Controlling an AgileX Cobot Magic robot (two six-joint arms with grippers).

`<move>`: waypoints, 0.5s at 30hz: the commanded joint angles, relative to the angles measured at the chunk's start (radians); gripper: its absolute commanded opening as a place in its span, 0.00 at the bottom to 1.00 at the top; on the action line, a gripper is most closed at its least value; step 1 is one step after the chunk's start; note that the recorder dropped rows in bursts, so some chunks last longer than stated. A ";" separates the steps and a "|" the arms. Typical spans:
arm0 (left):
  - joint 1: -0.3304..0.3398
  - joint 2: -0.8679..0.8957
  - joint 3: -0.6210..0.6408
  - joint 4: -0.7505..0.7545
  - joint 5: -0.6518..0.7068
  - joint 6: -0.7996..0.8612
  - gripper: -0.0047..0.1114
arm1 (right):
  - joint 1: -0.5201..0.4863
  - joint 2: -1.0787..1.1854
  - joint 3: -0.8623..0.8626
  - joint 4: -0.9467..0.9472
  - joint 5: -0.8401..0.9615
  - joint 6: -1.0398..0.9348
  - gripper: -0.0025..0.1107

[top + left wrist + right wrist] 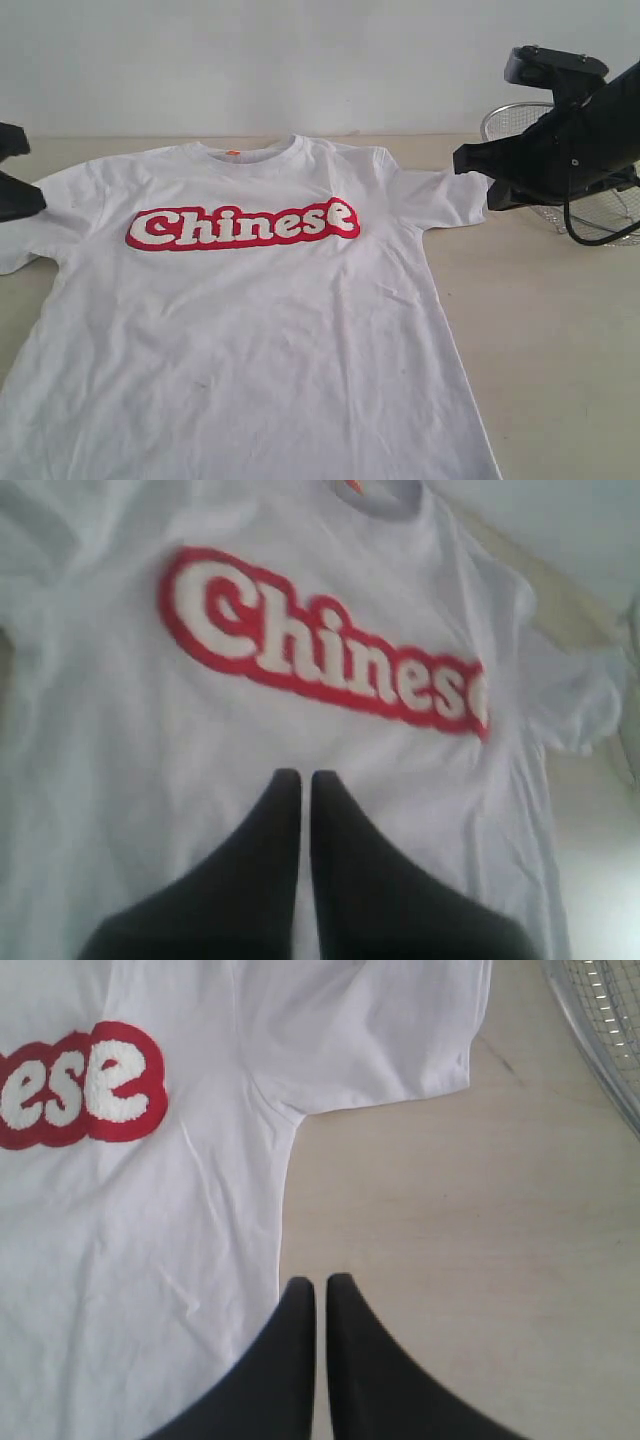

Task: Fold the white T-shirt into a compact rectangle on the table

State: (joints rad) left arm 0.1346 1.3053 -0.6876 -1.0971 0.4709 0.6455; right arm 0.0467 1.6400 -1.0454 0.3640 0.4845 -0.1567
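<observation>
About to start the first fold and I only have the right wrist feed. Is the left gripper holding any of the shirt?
Observer: No. The left gripper is shut, with no cloth between its fingers. It is over the shirt, to the left of the lettering.
Operator: Is the sleeve on that side tucked or out?
Observer: Out. In the exterior view that sleeve lies spread on the table, partly behind the left arm.
Operator: Which way does the neck point?
Observer: The neck points toward the far wall, with an orange tag showing inside it.
</observation>
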 commanded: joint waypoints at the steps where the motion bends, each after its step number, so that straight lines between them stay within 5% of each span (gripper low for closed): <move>1: 0.153 0.148 -0.078 -0.098 0.043 -0.009 0.08 | -0.004 -0.012 0.001 -0.003 -0.010 -0.010 0.02; 9: 0.361 0.476 -0.276 -0.360 0.429 0.156 0.08 | -0.004 -0.012 0.001 -0.003 -0.010 -0.010 0.02; 15: 0.478 0.585 -0.278 -0.494 0.485 0.219 0.08 | -0.004 -0.012 0.001 -0.003 -0.010 -0.010 0.02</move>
State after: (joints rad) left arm 0.5675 1.8468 -0.9603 -1.5421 0.9147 0.8400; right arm 0.0467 1.6400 -1.0454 0.3640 0.4827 -0.1567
